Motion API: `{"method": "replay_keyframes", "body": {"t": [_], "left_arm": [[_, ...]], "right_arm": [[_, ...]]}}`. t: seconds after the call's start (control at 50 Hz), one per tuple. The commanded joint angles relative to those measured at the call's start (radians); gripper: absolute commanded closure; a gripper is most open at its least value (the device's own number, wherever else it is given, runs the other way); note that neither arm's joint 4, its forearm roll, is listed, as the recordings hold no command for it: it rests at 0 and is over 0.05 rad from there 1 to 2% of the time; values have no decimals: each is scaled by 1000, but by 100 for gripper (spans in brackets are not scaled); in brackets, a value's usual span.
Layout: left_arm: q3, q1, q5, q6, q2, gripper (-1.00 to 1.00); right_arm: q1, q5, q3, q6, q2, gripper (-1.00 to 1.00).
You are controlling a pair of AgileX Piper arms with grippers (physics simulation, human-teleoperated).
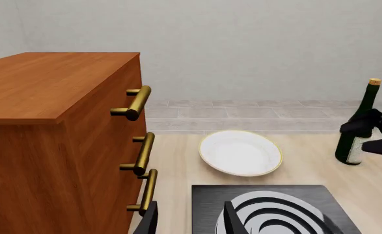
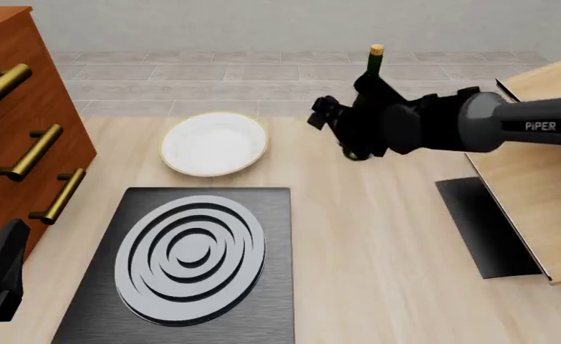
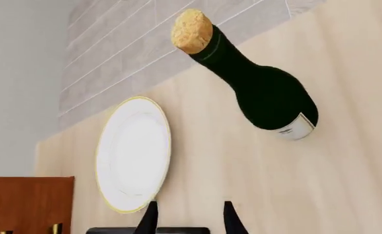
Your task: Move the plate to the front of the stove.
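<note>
The round white plate (image 2: 213,143) with its thin gold rim lies flat on the wooden table, just beyond the far edge of the stove (image 2: 261,301). The stove is a dark grey slab with a ringed burner (image 2: 189,251). My right gripper (image 2: 320,115) hovers open to the right of the plate and above table level, touching nothing. In the right wrist view the plate (image 3: 133,153) lies ahead of the open fingers (image 3: 150,219). My left gripper (image 2: 11,244) stays open at the near left, beside the stove. The left wrist view shows the plate (image 1: 241,152) beyond the stove (image 1: 207,204).
A dark green corked bottle (image 2: 376,56) stands behind my right arm (image 2: 452,122), close to the gripper. A wooden drawer cabinet (image 2: 13,79) with brass handles fills the left side. On the right lie a plain black flat rectangle (image 2: 486,226) and a light wooden board (image 2: 538,179).
</note>
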Motion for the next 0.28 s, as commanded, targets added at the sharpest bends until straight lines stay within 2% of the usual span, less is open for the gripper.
{"method": "replay_keyframes", "body": {"t": [0.02, 0.1, 0.28], "left_arm": [[0, 0, 0, 0, 0, -100], [0, 0, 0, 0, 0, -100], [0, 0, 0, 0, 0, -100]], "right_arm": [[2, 23, 139, -68, -206, -100], [5, 17, 193, -82, -270, -100], [34, -11, 329, -77, -433, -100]]}}
